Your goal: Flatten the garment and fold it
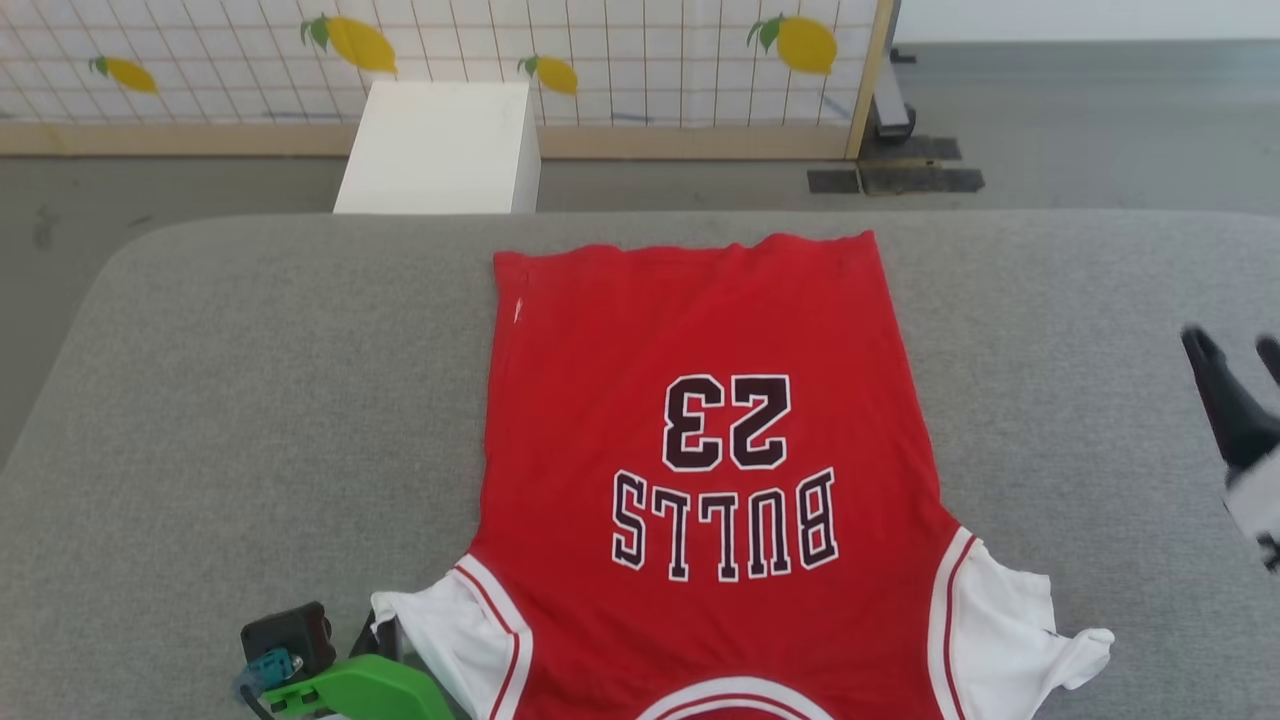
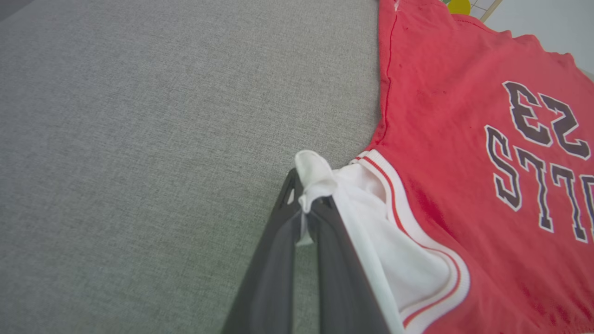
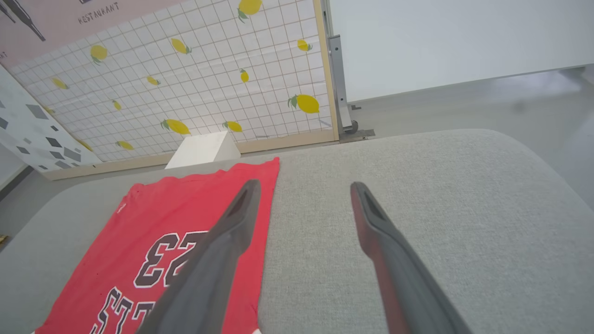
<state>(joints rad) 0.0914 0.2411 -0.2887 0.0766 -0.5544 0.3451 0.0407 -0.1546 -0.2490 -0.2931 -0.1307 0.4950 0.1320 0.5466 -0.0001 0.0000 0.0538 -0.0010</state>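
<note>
The red garment (image 1: 700, 420) lies spread flat on the grey table (image 1: 250, 400), printed side up, with "BULLS 23" reading upside down and the collar toward me. Its two white sleeves stick out at the near corners. My left gripper (image 2: 306, 204) is shut on the tip of the left white sleeve (image 2: 371, 241), a pinch of white cloth bunched between the fingertips. In the head view this gripper (image 1: 385, 630) sits at the bottom left beside that sleeve. My right gripper (image 3: 301, 190) is open above bare table, right of the garment (image 3: 162, 241); it appears at the right edge as the right gripper (image 1: 1235, 365).
A white box (image 1: 440, 145) stands on the floor beyond the table's far edge. Behind it runs a lemon-patterned grid panel (image 1: 600, 50) on a wooden frame. Bare grey table stretches to both sides of the garment.
</note>
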